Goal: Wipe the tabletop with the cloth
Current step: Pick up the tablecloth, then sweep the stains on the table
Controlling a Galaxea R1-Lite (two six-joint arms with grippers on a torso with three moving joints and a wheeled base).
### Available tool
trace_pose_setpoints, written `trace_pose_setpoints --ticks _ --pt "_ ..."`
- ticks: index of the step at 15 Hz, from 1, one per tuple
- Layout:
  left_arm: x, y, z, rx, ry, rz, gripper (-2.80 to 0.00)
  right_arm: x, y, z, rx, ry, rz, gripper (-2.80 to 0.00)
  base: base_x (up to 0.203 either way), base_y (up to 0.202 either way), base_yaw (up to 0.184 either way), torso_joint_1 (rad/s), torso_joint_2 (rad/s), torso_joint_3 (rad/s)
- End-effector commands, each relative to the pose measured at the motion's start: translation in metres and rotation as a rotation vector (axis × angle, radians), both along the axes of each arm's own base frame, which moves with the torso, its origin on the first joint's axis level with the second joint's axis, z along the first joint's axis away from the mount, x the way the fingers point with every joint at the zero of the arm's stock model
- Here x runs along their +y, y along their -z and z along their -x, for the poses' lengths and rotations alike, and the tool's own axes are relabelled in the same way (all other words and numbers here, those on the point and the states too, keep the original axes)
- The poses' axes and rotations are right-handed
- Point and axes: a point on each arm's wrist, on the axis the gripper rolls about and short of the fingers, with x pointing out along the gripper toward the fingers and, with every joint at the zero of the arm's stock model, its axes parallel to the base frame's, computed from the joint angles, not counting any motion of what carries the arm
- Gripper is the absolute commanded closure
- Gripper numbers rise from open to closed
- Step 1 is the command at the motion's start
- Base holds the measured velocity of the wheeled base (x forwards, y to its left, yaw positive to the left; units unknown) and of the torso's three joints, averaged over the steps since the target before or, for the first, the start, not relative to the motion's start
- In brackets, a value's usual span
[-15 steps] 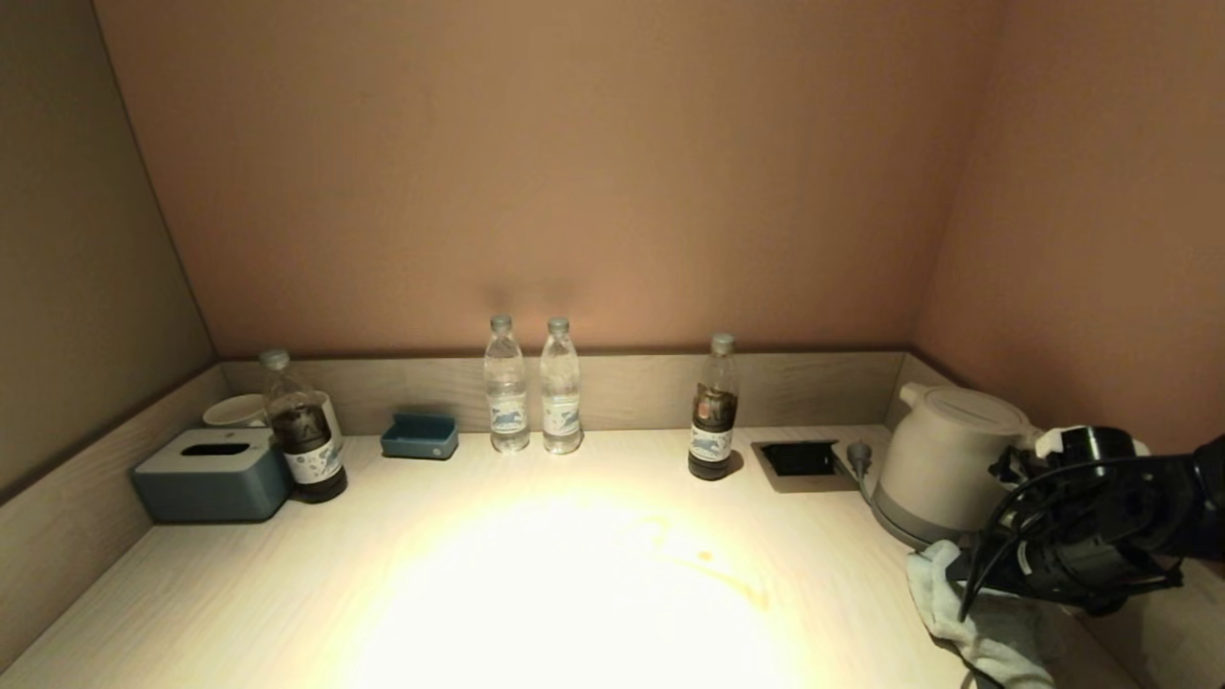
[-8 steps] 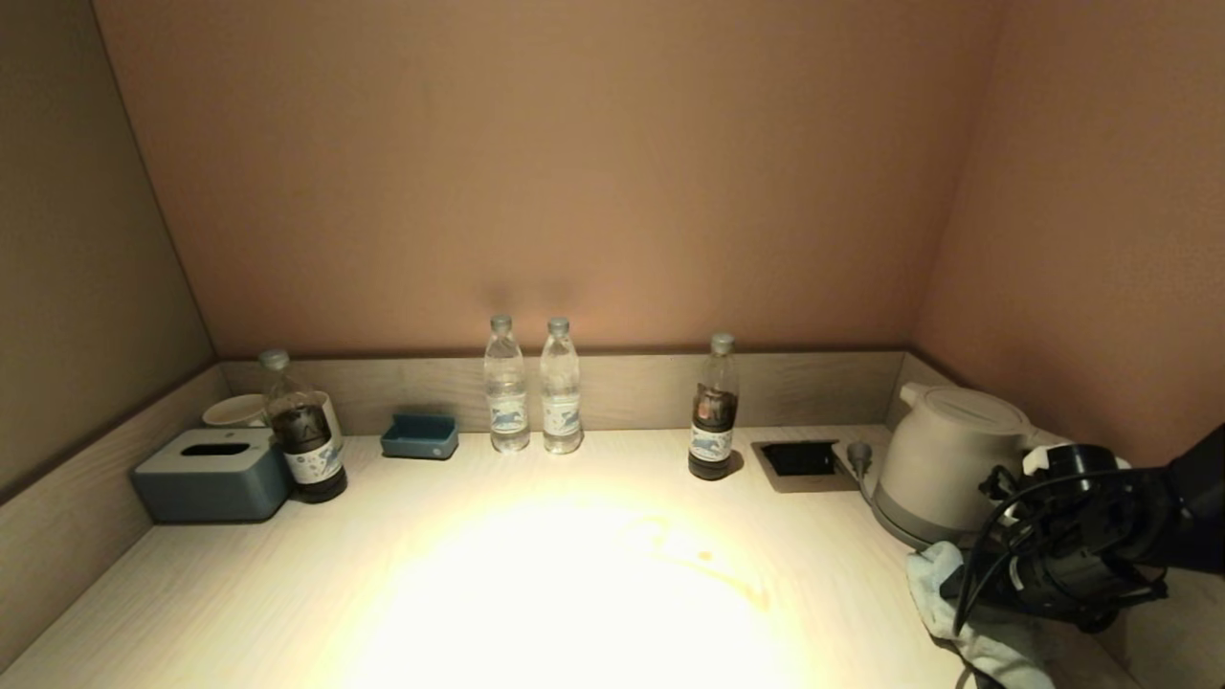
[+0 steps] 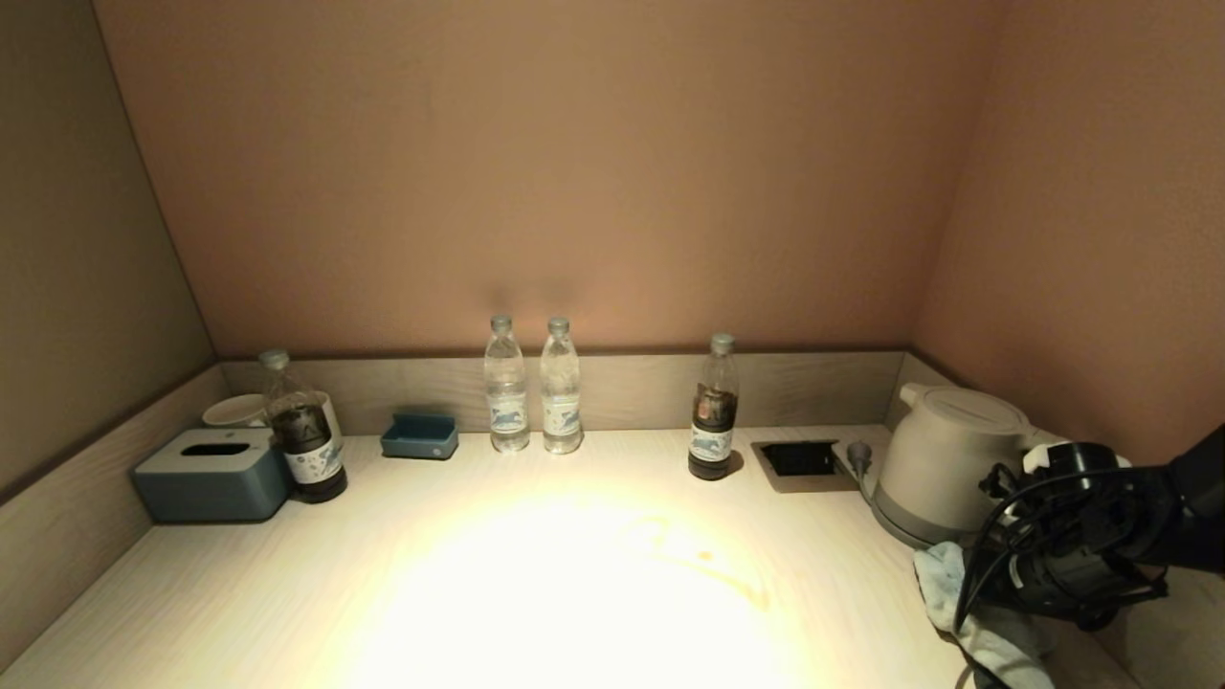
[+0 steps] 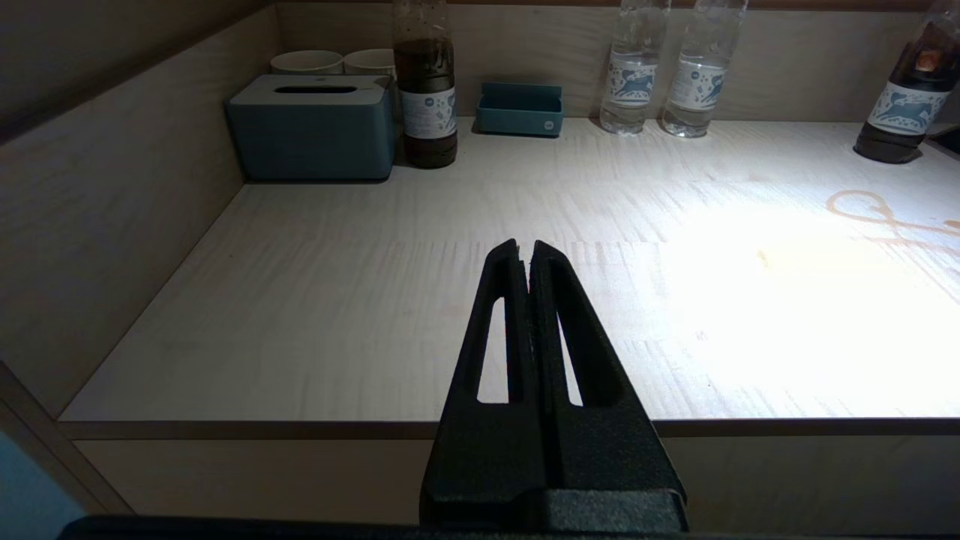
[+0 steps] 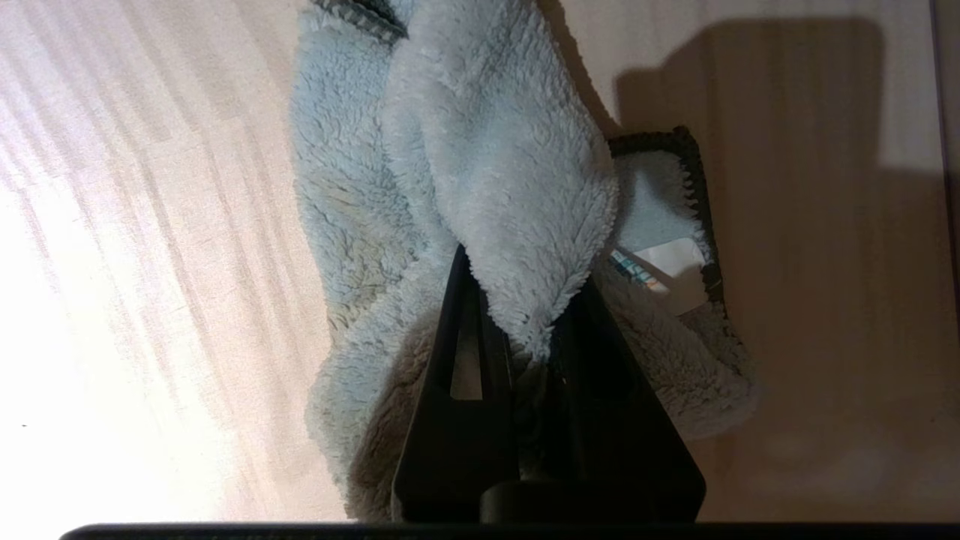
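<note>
We are noting the right claw (image 5: 525,322) clamping a fold of the soft, light, pliant cloth (image 5: 480,165) near the table's (image 3: 574,593) front-right corner, beside the kettle (image 3: 943,459), the left claw (image 4: 525,259) sitting closed at the front edge.

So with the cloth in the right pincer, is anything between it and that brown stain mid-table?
Nothing visible. The right pincer is shut on the cloth at the table's right edge, beside the kettle. The tabletop between it and the stain is bare; the nearest bottle stands farther back.
</note>
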Motion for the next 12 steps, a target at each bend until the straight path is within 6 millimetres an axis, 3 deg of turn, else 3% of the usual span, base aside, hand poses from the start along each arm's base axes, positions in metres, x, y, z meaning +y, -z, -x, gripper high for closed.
trace_pose_setpoints --ticks 1,2,4,7,10,12 --pt "0.0 0.0 0.0 0.001 0.0 0.001 0.0 0.0 -0.002 0.001 -0.006 -0.001 0.001 0.0 0.0 0.0 0.0 0.0 0.0 0.0" --pt "0.0 0.0 0.0 0.001 0.0 0.001 0.0 0.003 -0.01 0.003 -0.024 -0.006 0.002 0.0 0.0 0.0 0.0 0.0 0.0 0.0" --pt "0.0 0.0 0.0 0.001 0.0 0.001 0.0 0.014 -0.044 0.013 -0.104 -0.036 0.01 0.0 0.0 0.0 0.0 0.0 0.0 0.0" --pt "0.0 0.0 0.0 0.001 0.0 0.001 0.0 0.053 -0.101 0.031 -0.238 -0.168 0.005 0.0 0.0 0.0 0.0 0.0 0.0 0.0" --pt "0.0 0.0 0.0 0.001 0.0 0.001 0.0 0.089 -0.129 0.028 -0.299 -0.28 -0.027 0.0 0.0 0.0 0.0 0.0 0.0 0.0" --pt "0.0 0.0 0.0 0.001 0.0 0.001 0.0 0.111 -0.137 0.015 -0.285 -0.291 -0.086 0.0 0.0 0.0 0.0 0.0 0.0 0.0"
